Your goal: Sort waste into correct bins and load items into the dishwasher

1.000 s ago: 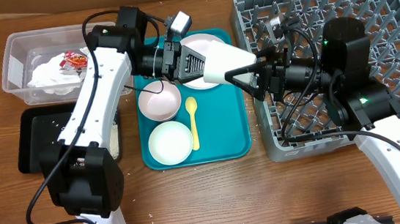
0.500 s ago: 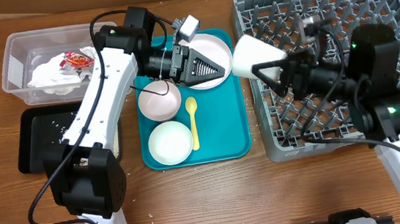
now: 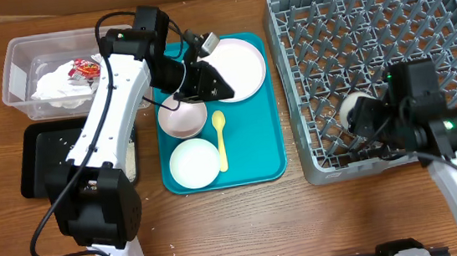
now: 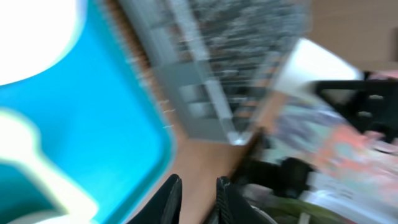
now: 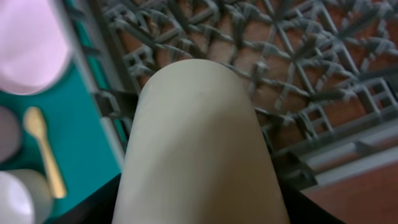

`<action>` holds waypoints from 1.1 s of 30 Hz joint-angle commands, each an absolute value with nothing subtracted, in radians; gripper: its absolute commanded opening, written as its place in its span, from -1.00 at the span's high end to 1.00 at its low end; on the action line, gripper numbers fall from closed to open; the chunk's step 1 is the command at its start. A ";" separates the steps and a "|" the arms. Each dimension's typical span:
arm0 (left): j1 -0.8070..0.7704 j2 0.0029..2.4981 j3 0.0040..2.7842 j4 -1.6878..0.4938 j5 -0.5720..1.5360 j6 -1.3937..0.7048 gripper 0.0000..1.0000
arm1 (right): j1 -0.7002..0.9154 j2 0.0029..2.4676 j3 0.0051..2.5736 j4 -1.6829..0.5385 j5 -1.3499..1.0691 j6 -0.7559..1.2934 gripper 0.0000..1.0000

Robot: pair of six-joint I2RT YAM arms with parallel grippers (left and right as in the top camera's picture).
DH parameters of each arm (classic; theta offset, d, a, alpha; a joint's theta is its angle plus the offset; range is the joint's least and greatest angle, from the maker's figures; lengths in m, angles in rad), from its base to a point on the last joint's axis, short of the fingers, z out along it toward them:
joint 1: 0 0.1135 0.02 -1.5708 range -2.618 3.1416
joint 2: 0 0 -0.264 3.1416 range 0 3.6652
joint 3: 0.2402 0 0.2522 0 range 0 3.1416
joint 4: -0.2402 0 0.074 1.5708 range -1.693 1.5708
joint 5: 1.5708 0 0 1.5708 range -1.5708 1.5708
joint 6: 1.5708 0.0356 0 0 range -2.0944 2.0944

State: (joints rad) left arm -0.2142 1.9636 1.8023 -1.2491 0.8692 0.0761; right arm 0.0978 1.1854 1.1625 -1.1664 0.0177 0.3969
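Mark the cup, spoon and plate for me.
cup (image 5: 199, 149), right wrist view, on its side wall.
spoon (image 3: 222, 145), overhead view, on its handle.
plate (image 3: 244, 63), overhead view, on its centre.

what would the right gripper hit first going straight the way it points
Likely the pegs of the grey dish rack, met by the white cup the right gripper holds; depth unclear.

The table (image 3: 246, 227) is seen as grained wood, the dish rack (image 3: 342, 167) as matt grey plastic, the cup (image 5: 199, 149) as smooth.
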 commanded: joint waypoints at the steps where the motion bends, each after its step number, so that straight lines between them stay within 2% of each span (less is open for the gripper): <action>1: -0.213 1.950 1.818 -1.252 0.551 0.001 0.53 | 0.094 1.272 1.178 -1.225 0.154 0.474 -0.15; 7: -0.213 1.950 1.818 -1.257 0.355 -0.030 0.51 | 0.094 1.428 1.177 -1.260 0.159 0.480 -0.15; 10: -0.214 1.950 1.818 -1.257 0.315 -0.030 0.49 | 0.094 1.496 1.177 -1.259 0.147 0.484 -0.29; 14: -0.216 1.950 1.818 -1.249 0.276 -0.030 0.37 | 0.094 1.514 1.181 -1.232 0.141 0.484 -0.71; 20: -0.216 1.950 1.818 -1.241 0.228 -0.030 0.35 | 0.094 1.486 1.269 -1.267 0.133 0.471 -0.91; 26: -0.236 1.951 1.820 -1.199 0.146 -0.032 0.35 | 0.096 1.444 1.403 -1.333 0.057 0.411 -0.93; 33: -0.312 1.963 1.816 -1.203 0.118 -0.015 0.30 | 0.108 1.421 1.417 -1.317 -0.075 0.359 -0.93</action>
State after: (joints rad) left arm -0.2646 1.9636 1.8027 -1.1851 0.1574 -0.0235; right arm 0.0990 1.4338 1.3949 -1.3270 0.0189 0.4065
